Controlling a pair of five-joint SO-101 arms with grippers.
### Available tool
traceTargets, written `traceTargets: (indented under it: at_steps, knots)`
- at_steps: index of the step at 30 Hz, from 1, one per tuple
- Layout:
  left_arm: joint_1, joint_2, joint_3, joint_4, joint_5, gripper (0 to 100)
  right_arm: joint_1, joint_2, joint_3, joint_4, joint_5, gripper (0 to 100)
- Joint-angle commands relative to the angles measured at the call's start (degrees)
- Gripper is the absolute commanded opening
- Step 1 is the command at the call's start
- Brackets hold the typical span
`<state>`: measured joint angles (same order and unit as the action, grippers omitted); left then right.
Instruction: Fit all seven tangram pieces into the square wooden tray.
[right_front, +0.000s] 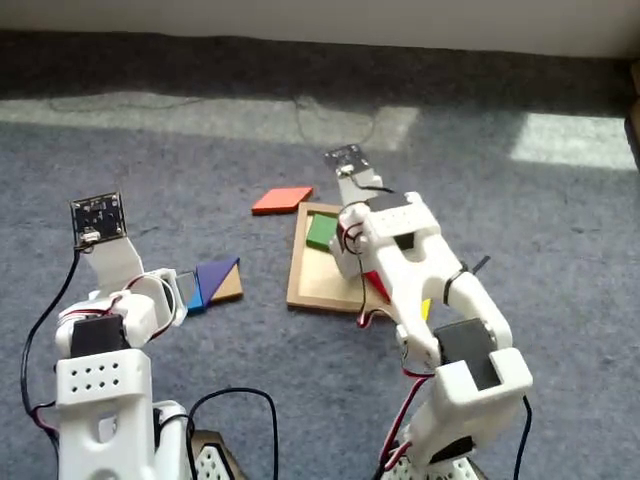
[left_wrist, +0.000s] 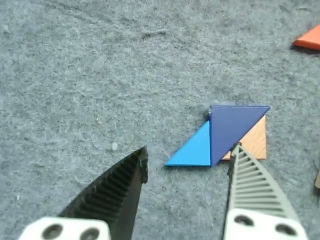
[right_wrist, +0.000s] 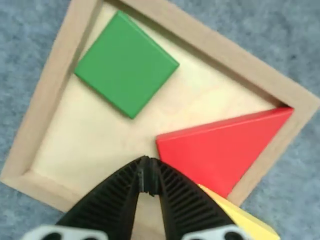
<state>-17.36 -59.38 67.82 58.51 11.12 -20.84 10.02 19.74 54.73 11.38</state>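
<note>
One: Seven pieces to place, and in the high view two lie plainly inside the wooden tray (right_front: 294, 265) at frame centre. The green square (right_front: 321, 231) is in its upper-left corner. The red triangle (right_front: 377, 287) is lower right, half under the right arm (right_front: 420, 270).

Two: A yellow piece (right_front: 425, 310) peeks out by the tray's lower-right corner. Whether it's in or on the rim, I cannot tell. The orange parallelogram (right_front: 282, 200) sits on the grey carpet (right_front: 520, 220), just off the tray's upper-left corner.

One: At centre-left there's a cluster (right_front: 215, 282) of three, right at the tip of the left arm (right_front: 100, 350) and well apart from the right one.

Two: Left wrist view now. The left gripper (left_wrist: 189, 150) is spread wide and holds nothing. The light blue triangle (left_wrist: 195, 150) lies just beyond the tips, between the fingers, with its long edge slanting across the gap.

One: The dark blue triangle (left_wrist: 230, 125) touches it, with a tan piece (left_wrist: 256, 142) against the far side. One fingertip sits over that seam.

Two: So I'd say the left arm is best placed for this pick, though with the neighbours so close it may nudge them.

One: Right wrist view. The right gripper (right_wrist: 148, 170) has its fingers pressed together and empty. It hangs over bare tray floor, beside the red triangle's corner.
</note>
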Motion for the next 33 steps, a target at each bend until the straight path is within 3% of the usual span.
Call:
traceTargets:
  at_steps: [1, 8, 12, 17, 25, 33]
  knots:
    - [-0.5, -0.7, -0.4, -0.9, -0.6, 26, 1.5, -8.3, -2.9, 2.9, 0.3, 0.6]
    - [-0.5, -0.7, -0.4, -0.8, -0.6, 26, 0.0, -24.0, -2.9, 12.9, 0.4, 0.6]
    - [-0.5, -0.7, -0.4, -0.8, -0.6, 26, 5.1, -28.4, -2.9, 15.2, 0.4, 0.6]
    - [-0.5, -0.7, -0.4, -0.8, -0.6, 26, 11.3, -24.7, -0.8, 16.8, 4.6, 0.8]
    - [-0.5, -0.7, -0.4, -0.7, -0.6, 26, 10.2, -15.4, 5.8, 6.6, 4.5, 0.8]
    - [-0.5, -0.7, -0.4, -0.7, -0.6, 26, 6.0, -5.7, 5.7, 5.0, 4.4, 0.8]
